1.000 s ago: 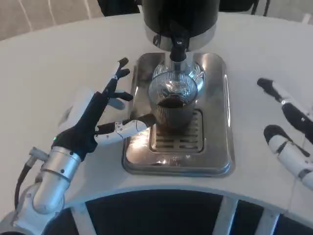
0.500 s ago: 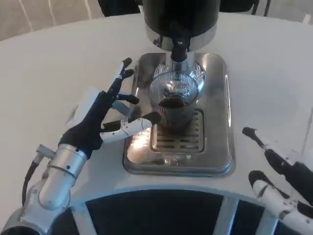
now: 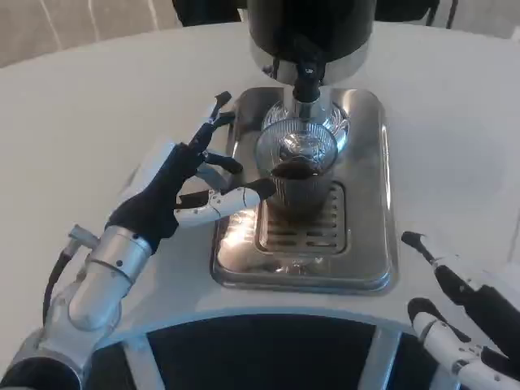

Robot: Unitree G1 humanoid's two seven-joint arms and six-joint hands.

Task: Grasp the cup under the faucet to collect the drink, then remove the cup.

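Observation:
A ribbed glass cup with dark drink in its bottom stands on the steel drip tray, right under the black faucet of the dispenser. My left hand is just left of the cup, fingers spread apart, with the thumb tip reaching the cup's left side and the other fingers fanned up beside the tray's left edge. It holds nothing. My right hand hovers at the front right above the white table, off the tray, fingers apart and empty.
The black and silver dispenser body rises behind the cup at the tray's back. The tray's slotted grate lies in front of the cup. White table stretches to the left and right of the tray.
My left hand has moved slightly nearer the cup, its thumb now at the cup's side. My right hand has dropped back toward the front right corner. The camera has shifted slightly.

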